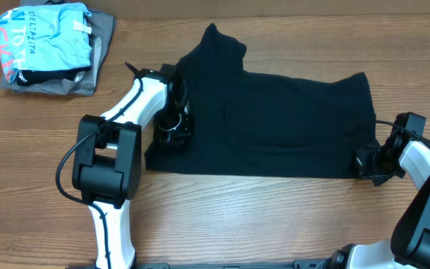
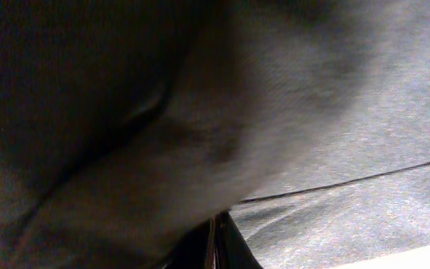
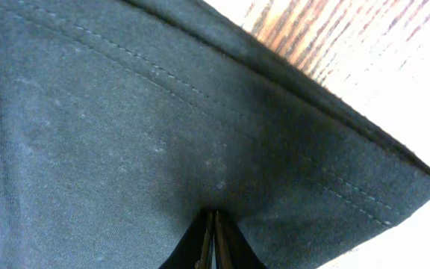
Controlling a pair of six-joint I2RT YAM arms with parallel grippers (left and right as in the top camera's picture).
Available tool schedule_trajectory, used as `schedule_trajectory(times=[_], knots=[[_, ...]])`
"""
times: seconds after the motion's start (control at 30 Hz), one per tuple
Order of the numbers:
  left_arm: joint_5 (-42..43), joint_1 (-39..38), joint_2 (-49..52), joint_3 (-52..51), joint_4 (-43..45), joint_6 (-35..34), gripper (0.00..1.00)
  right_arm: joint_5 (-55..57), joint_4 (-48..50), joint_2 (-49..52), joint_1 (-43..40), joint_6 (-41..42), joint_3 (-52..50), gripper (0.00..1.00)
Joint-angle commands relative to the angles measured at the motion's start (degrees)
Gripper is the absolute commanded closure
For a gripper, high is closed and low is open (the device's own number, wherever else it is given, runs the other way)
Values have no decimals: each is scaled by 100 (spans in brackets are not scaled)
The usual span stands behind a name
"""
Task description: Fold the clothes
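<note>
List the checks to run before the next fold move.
1. Left gripper shut on shirt: ok, fabric drapes over it.
2. Right gripper shut on the hem corner: ok.
3. Cloth flat between the grips: ok.
4. Sleeve tucked in: not ok, it sticks out at the far edge.
5. Clothes stack apart from the shirt: ok.
6. Layers held in each grip: cannot tell.
</note>
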Motion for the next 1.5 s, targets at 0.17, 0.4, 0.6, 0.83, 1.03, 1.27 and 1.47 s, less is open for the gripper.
schedule_trajectory(times=[0.17, 0.4, 0.6, 0.83, 1.03, 1.27, 1.47], knots=[[-553, 509, 103, -844, 4, -238, 96, 560, -122, 437, -4, 533, -76, 96], [-487, 586, 92, -1040, -271, -455, 96, 1069, -704, 389, -4, 1226, -74, 96], [-505, 514, -142, -1045, -763, -662, 96, 1591, -1427, -31, -4, 1657, -74, 96], [-887, 483, -857, -1047, -1316, -997, 96, 2072, -2138, -984, -11, 1932, -74, 96], [-1270, 313, -2044, -1001, -925, -1261, 96, 2076, -2151, -2074, -9, 1659, 116, 96], [-1261, 315, -2524, -162, 522, -695, 35, 994, -1580, -2428, -9, 55, 1150, 10], [-1176, 358, -2203, 319, 2465, 470, 21, 52, -1016, -2378, -9, -372, 1569, 8]])
